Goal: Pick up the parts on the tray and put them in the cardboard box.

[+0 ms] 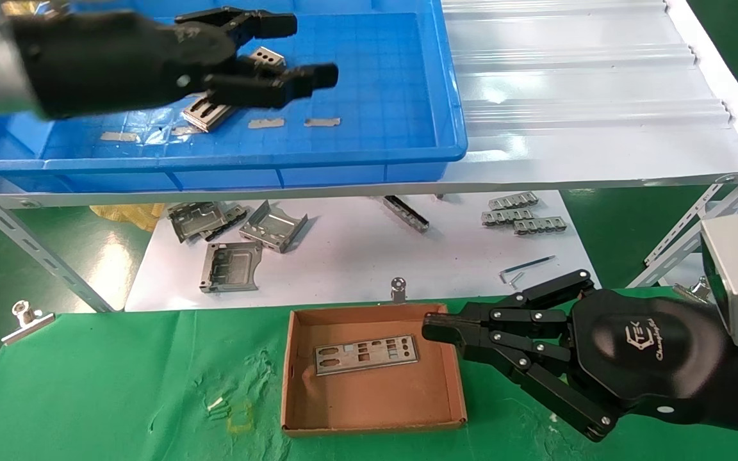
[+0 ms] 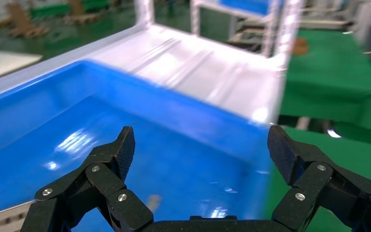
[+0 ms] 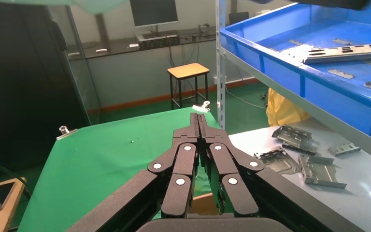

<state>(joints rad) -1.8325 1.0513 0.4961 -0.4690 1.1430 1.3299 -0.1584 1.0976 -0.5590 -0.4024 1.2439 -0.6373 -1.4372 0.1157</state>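
One silver punched plate (image 1: 366, 354) lies flat in the cardboard box (image 1: 373, 419), lower centre; more plates (image 1: 209, 113) sit in the blue tray (image 1: 369, 160), upper left. The left gripper (image 1: 308, 51) hovers spread above them. The right gripper (image 1: 430, 327), pressed together, sits at the box's right wall. Green cloth (image 1: 100, 384) covers the table.

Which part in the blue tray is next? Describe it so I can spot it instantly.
Look at the blue tray on the white shelf, under the open left gripper. The part lies below its fingers: a long silver plate with punched cutouts. Unlike the flat grey tape scraps beside it, it is bigger and shiny.
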